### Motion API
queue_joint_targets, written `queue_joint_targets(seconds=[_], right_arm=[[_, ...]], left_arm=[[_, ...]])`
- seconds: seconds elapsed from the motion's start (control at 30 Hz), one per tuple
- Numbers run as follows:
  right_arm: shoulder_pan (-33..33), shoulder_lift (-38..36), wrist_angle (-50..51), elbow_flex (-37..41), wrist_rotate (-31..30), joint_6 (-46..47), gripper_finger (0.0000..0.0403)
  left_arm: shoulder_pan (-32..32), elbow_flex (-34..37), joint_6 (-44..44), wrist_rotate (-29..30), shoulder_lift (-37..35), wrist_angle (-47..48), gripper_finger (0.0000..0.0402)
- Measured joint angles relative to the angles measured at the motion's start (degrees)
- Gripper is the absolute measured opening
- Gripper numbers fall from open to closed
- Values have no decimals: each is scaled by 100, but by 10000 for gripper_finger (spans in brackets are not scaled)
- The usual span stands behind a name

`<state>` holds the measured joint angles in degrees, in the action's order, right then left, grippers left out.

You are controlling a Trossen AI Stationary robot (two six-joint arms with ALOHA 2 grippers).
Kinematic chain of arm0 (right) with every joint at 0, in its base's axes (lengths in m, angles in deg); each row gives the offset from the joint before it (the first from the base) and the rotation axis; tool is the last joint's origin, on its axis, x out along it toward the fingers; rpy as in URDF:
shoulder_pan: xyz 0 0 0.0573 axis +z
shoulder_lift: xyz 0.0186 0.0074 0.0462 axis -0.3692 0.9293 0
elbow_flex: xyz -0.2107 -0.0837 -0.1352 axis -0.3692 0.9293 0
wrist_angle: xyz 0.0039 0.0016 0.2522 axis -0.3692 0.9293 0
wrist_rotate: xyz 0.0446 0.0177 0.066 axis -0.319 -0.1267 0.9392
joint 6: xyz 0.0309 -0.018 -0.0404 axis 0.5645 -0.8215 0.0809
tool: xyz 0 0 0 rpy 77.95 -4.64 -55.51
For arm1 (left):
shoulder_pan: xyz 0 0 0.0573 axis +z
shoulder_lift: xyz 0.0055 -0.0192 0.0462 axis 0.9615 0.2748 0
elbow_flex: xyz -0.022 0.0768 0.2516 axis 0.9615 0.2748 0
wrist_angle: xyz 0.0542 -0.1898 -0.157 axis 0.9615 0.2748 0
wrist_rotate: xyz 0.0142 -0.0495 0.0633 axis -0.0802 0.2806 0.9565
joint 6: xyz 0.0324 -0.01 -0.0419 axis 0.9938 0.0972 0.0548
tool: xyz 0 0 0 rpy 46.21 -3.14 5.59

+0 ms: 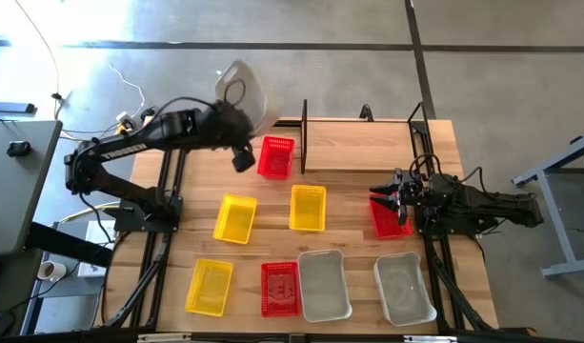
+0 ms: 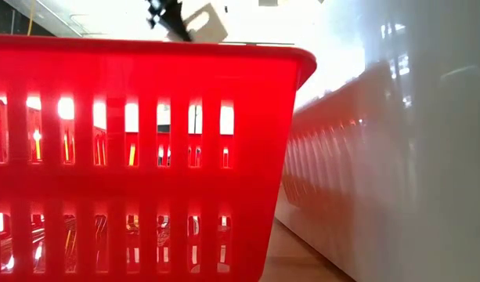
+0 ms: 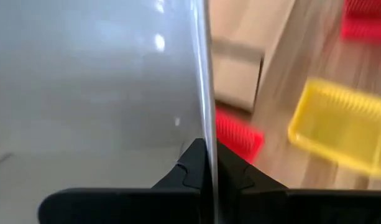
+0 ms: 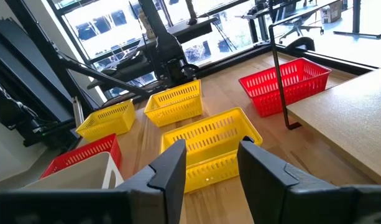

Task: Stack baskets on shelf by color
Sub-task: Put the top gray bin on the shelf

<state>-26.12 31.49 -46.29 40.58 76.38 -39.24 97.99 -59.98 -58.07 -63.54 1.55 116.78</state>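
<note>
The left gripper (image 1: 242, 157) is raised over the far left part of the table (image 1: 349, 186), its fingers (image 3: 196, 165) pinched together on the thin wall of a clear basket (image 1: 242, 88), which hangs tilted in the air past the table's far edge; from the left wrist that pale wall (image 3: 97, 81) fills most of what can be seen. Just beside this gripper, on the wood, stands a red basket (image 1: 276, 157), close to an upright black post of the shelf (image 1: 304, 138); the rack's thin rods run along the far edge toward the right.

The right gripper (image 1: 392, 198) sits low at the right side, its fingers (image 4: 174, 165) spread apart with nothing between them, right over the rim of another red basket (image 1: 387, 221); whether it touches I cannot tell.

Between the arms two yellow baskets (image 1: 308, 208) and (image 1: 235, 218) stand side by side in the middle; nearer the front edge are a third yellow basket (image 1: 209, 287), a third red basket (image 1: 280, 288), and two more clear baskets (image 1: 324, 284) and (image 1: 404, 288). From table height the front red basket (image 2: 138, 157) fills the sight, with a clear wall (image 2: 396, 157) just beside it.
</note>
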Motion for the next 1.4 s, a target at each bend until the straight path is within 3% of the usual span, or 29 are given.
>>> queue_joint_targets(seconds=[0.27,0.43,0.57,1.0,1.4], right_arm=[[-2,0,-13,0,-82,28,130],[-1,-1,-41,1,-87,314,130],[-1,-1,-165,0,-85,769,130],[0,-2,-492,2,-87,1965,130],[0,-1,-490,2,-87,2069,130]], left_arm=[[0,-328,1758,-189,3,-2239,0],[-13,-341,2143,-337,116,-3724,0],[-15,-346,2261,-429,297,-4174,0],[-12,-1704,2104,-621,1661,-2715,0],[-184,-2471,1916,-1074,2912,-1609,0]])
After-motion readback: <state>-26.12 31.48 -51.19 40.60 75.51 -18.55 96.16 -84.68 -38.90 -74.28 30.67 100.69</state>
